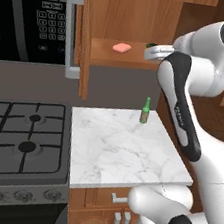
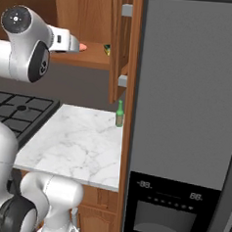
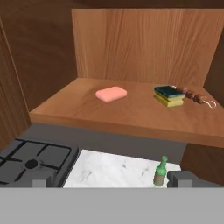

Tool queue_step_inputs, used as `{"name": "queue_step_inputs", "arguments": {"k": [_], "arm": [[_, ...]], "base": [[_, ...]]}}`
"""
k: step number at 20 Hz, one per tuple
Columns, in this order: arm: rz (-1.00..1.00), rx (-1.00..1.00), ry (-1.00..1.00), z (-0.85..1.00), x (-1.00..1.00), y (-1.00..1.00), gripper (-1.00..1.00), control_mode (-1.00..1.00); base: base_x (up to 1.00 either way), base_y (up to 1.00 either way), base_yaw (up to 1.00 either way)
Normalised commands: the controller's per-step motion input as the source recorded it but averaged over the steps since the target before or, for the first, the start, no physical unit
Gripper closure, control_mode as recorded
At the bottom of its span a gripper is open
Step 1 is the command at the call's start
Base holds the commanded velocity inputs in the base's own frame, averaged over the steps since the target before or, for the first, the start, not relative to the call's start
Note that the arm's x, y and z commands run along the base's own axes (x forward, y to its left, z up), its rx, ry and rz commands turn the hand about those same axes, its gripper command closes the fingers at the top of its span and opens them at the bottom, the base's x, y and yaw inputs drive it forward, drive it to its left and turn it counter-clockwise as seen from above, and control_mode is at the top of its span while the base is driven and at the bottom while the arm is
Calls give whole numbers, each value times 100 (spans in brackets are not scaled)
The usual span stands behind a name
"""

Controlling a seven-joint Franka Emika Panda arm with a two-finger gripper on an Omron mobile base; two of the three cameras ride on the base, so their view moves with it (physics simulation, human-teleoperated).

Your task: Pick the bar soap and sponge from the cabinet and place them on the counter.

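Gripper spread wide and holding nothing, poised at the open front of the cabinet, level with its shelf.

Bar soap lies flat on that shelf, ahead of the fingers and centred between them in the hand view, its long axis running roughly across the line of approach. The sponge, green side up, sits well apart on the right, touching or just beside what seems to be a skewer. Below, the counter carries a small green bottle.

No text is legible on the microwave keypad or oven display
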Motion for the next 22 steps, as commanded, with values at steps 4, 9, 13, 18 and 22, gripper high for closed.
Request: {"name": "queue_step_inputs", "arguments": {"k": [4, 9, 13, 18, 22], "arm": [[-11, 0, 0, 0, 12, 0, -100, -100], [-6, 1, 0, 0, 22, 0, -100, -100], [-1, 3, 0, 0, 36, 0, -100, -100], [0, 6, 0, 0, 36, 0, -100, -100], [0, 4, 0, 0, 23, 3, -100, -100]], "base": [[0, 0, 0], [0, 0, 0], [0, 0, 0], [0, 0, 0], [0, 0, 0]]}}
